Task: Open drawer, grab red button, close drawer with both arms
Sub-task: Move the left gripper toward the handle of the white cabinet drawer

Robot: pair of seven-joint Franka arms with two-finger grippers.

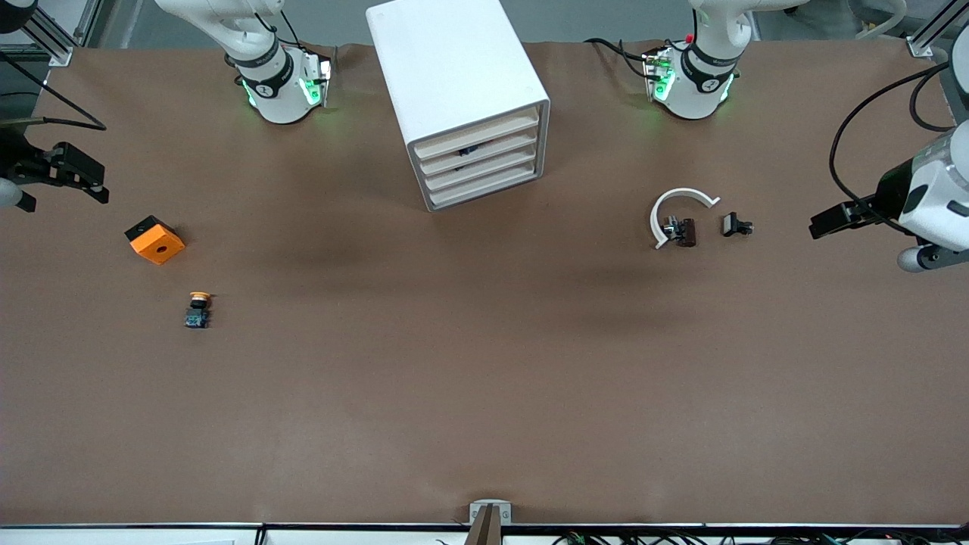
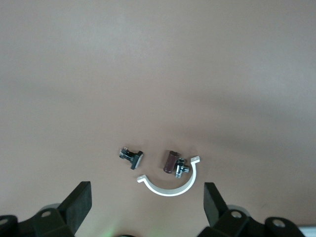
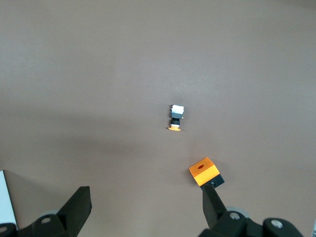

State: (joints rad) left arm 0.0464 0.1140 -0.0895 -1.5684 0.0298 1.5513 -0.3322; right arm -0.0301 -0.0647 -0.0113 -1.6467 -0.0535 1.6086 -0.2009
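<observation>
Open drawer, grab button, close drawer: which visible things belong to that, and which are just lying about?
Job:
- white four-drawer cabinet, all drawers shut
- open left gripper
- open right gripper

Lying about:
- orange square block with hole
- yellow-capped push-button switch
- white curved bracket
- two small black parts

No red button shows.

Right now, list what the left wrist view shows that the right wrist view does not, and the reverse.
Only the left wrist view: a white curved half-ring bracket, a small brown and metal cylindrical part inside its curve, a small black clip-like part beside them, and the open left gripper.

Only the right wrist view: an orange square block with a hole, a push-button switch with a yellow-orange cap, and the open right gripper.

Both: the bare brown table surface, with black fingers spread wide and holding nothing.
</observation>
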